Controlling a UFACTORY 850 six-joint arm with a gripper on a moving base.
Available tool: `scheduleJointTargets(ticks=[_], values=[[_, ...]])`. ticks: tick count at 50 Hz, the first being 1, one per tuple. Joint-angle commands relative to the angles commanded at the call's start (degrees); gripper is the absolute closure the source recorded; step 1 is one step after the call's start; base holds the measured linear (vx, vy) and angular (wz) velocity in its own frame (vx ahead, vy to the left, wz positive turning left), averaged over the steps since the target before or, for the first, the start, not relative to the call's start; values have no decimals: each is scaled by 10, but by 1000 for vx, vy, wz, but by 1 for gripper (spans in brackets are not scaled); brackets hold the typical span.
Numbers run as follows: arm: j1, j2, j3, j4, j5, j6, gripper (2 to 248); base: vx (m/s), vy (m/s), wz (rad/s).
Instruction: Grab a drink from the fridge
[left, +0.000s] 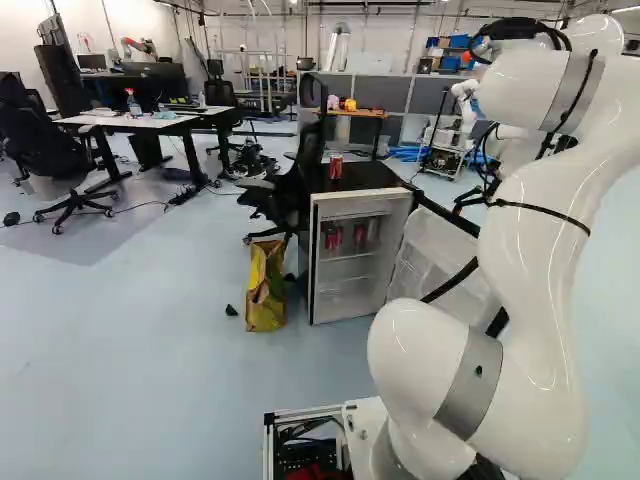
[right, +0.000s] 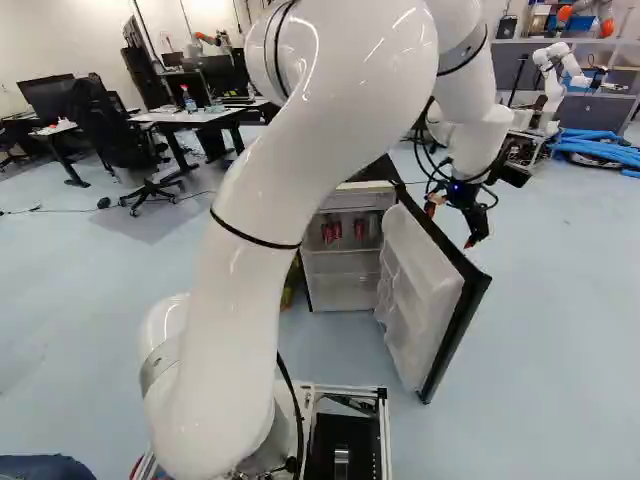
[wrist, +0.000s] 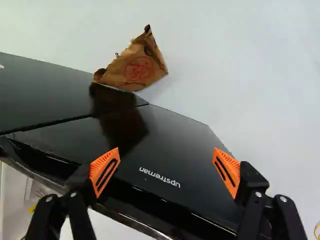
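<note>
The small fridge (left: 314, 258) stands with its door (right: 425, 290) swung wide to the right. Red cans (left: 333, 237) are on its upper shelf, and another red can (left: 336, 168) stands on its black top. My gripper (right: 452, 223) hangs by the outer side of the door in the right base view. In the wrist view the gripper (wrist: 165, 171) is open, its orange pads wide apart with nothing held. The door's glossy black outer face (wrist: 175, 135) lies beyond and between the fingers; its distance from them is unclear.
A yellow bag (left: 265, 287) sits on the floor beside the fridge, near a black office chair (left: 295, 190). A brown paper bag (wrist: 135, 67) shows past the black panels. Another robot (right: 555, 75) and blue tubing (right: 600, 148) are farther back.
</note>
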Motion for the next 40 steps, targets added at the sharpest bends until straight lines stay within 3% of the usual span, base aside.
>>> scheduleJointTargets(ticks=[40], values=[[17, 18, 28, 0, -27, 0, 3, 0, 0, 0]])
